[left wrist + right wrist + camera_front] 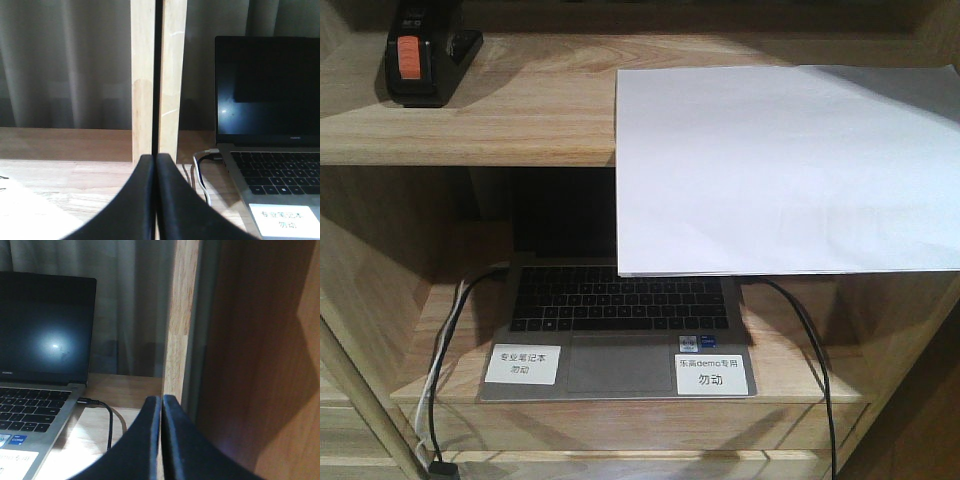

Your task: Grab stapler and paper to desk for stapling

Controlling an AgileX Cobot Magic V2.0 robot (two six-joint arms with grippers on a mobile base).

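Your stapler sits on the upper shelf at 11 o'clock in the front view, with its orange patch facing you. The paper lies on the same shelf at 2 o'clock, well apart from the stapler. Its near edge overhangs the shelf and hides part of the laptop at 6 o'clock on the lower shelf. Your left fingers are pressed together and hold nothing, facing a wooden upright, laptop at 3 o'clock. Your right fingers are also closed and empty, laptop at 9 o'clock.
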